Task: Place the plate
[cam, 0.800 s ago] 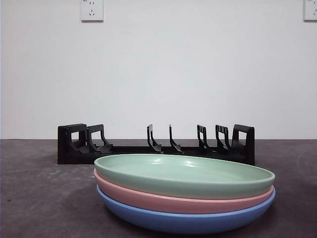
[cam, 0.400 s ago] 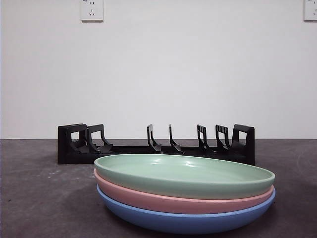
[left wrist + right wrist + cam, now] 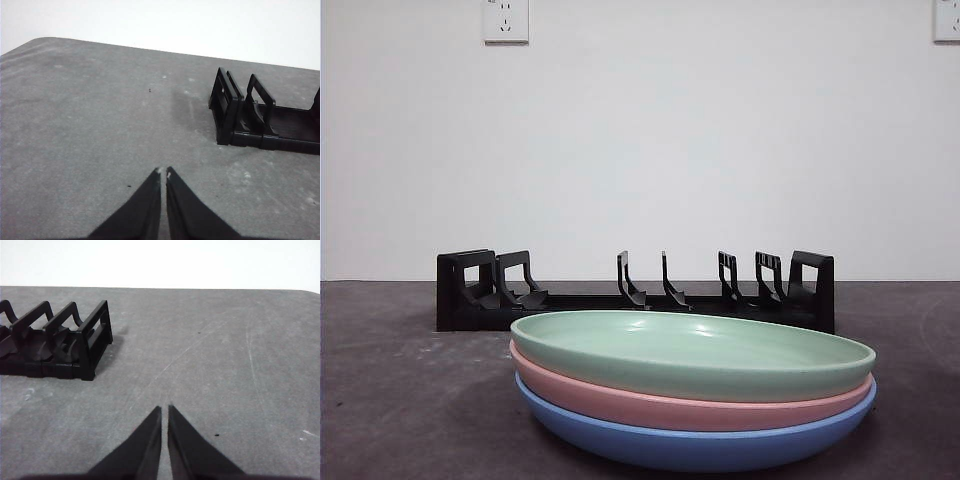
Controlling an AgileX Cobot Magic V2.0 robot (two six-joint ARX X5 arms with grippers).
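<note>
Both your left end effector [image 3: 163,172] and right end effector [image 3: 164,408] wait pressed together, empty. The green plate [image 3: 692,355] tops the stack, six o'clock of the rack [image 3: 635,293]; rigid, probably slick—pinch its rim.

even bright light, soft shadow beside rack [image 3: 260,120], sharp focus, no glare

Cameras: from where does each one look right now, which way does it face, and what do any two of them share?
Front view: low at table height, looking level across the stacked plates to the black rack and wall; no arm shows.
Left wrist view: on the left arm, facing forward over the table; left hand shut, one rack end beyond.
Right wrist view: on the right arm; right hand shut, the other rack end beyond.
All three share the rack.
</note>
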